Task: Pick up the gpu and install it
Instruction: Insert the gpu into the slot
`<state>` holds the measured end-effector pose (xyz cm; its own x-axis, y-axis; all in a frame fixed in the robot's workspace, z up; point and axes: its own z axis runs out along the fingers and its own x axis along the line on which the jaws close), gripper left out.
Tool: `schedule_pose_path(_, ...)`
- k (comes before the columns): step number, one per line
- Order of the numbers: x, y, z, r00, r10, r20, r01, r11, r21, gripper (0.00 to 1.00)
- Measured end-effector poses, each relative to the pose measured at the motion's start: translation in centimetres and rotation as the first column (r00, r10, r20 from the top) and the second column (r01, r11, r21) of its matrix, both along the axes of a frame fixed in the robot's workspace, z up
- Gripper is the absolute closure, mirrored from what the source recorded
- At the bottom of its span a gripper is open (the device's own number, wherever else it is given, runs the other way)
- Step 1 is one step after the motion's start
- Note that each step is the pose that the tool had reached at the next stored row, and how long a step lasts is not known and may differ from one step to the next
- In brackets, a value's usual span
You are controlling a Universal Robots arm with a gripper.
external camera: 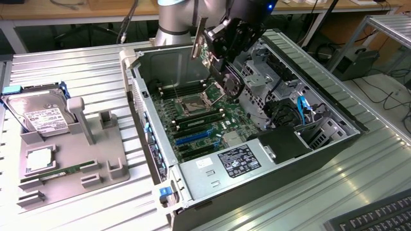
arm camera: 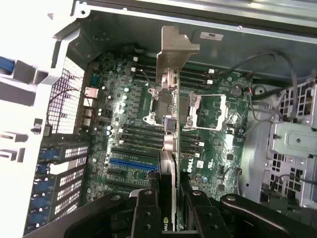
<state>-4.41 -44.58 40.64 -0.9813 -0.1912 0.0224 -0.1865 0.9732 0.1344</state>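
My gripper (arm camera: 168, 201) is closed down to a narrow gap on the gpu (arm camera: 169, 126), a thin dark circuit card with a round black fan. I hold it edge-on, its silvery metal end bracket (arm camera: 173, 49) at the far end. The card hangs over the green motherboard (arm camera: 129, 114), near the processor socket, inside the open grey metal computer case (external camera: 151, 115). The case lies on the ribbed metal counter (external camera: 77, 62).

Silver-grey arm (external camera: 174, 20) ends in a black hand (arm camera: 169, 199)
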Motion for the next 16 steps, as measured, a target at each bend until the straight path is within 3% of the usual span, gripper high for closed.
schedule_pose_path(4,0.0,0.0,-0.21,0.9947,0.103,0.0002,-0.103,0.9946,0.0043,0.74)
schedule_pose_path(8,0.0,0.0,-0.39,0.9827,0.185,0.0006,-0.185,0.9827,0.0069,0.74)
schedule_pose_path(10,0.0,0.0,-0.48,0.9748,0.223,0.0009,-0.223,0.9747,0.008,0.74)
schedule_pose_path(16,0.0,0.0,-0.76,0.9404,0.34,0.0019,-0.34,0.9403,0.0115,0.74)
